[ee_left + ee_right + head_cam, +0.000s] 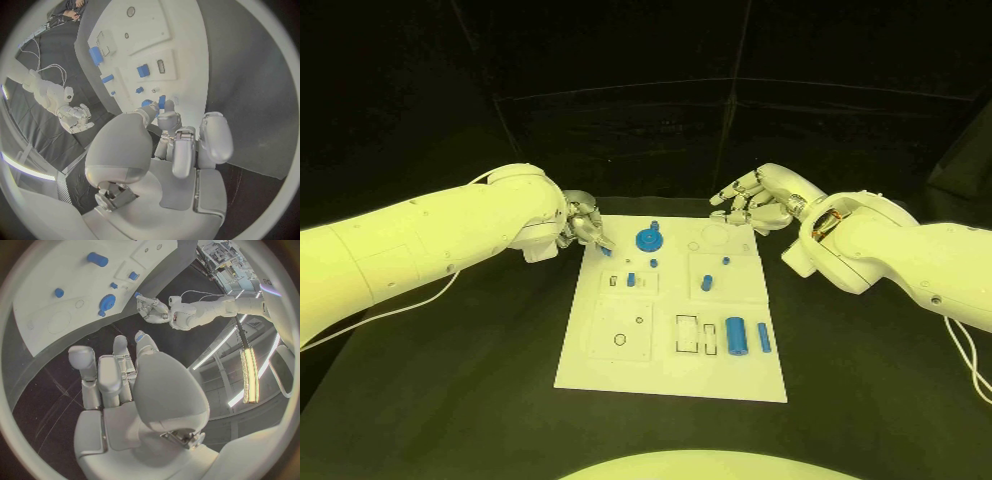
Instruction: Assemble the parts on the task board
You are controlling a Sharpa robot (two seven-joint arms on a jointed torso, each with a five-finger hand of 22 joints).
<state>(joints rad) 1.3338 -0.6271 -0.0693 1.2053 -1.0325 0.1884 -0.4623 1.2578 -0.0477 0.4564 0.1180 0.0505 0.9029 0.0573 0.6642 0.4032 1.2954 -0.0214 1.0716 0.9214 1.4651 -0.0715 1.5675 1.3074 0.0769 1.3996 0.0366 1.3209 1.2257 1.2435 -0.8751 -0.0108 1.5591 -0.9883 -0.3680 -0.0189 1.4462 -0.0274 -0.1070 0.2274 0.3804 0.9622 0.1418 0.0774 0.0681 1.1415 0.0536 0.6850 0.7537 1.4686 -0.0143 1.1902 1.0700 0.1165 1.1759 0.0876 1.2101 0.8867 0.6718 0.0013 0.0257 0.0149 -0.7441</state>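
One white task board (589, 372); two silver hands; roughly eight small blue parts, the tiniest hard to tell.

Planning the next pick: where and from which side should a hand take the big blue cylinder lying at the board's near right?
Probably across the round sides of the blue cylinder, near mid-length, coming from above. It lies flat, long axis pointing away from the robot, so its ends offer little. A slimmer blue bar lies close on its right and a rectangular slot on its left, so fingers should drop in narrowly. The right hand is nearer that side.
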